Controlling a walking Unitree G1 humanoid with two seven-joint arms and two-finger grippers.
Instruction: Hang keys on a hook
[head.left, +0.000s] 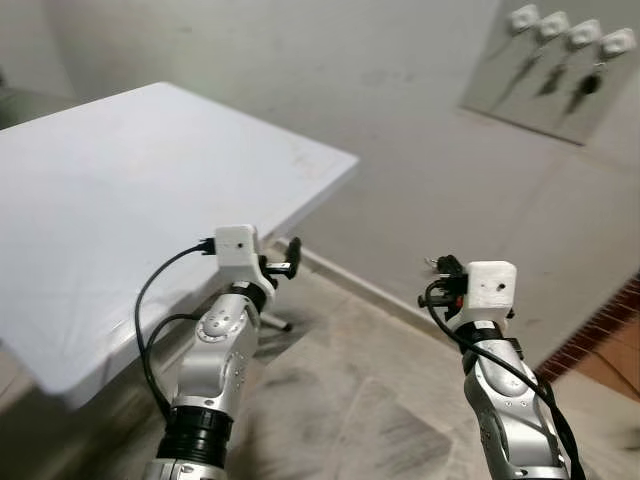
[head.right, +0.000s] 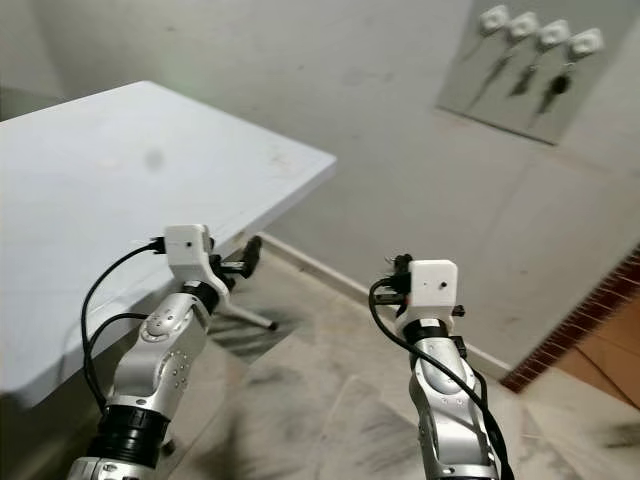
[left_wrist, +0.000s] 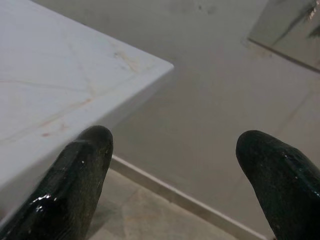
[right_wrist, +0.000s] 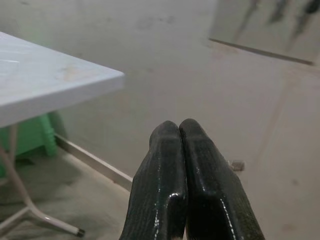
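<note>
A grey hook board (head.left: 555, 70) is fixed high on the wall at the far right. It carries several white hooks (head.left: 618, 42), and dark keys (head.left: 590, 85) hang from some of them. My left gripper (head.left: 290, 258) is held up beside the corner of the white table (head.left: 150, 200), far below and left of the board. In the left wrist view its fingers (left_wrist: 90, 150) stand wide open with nothing between them. My right gripper (head.left: 437, 270) is raised over the floor, pointing toward the wall. Its fingertips (right_wrist: 170, 135) are pressed together, and a key is held between them.
The table's metal leg and foot (head.left: 275, 322) stand on the tiled floor just ahead of my left arm. A green stool (right_wrist: 30, 135) sits under the table. A skirting strip (head.left: 370, 292) runs along the wall's base. A brick-patterned edge (head.left: 590, 340) is at the right.
</note>
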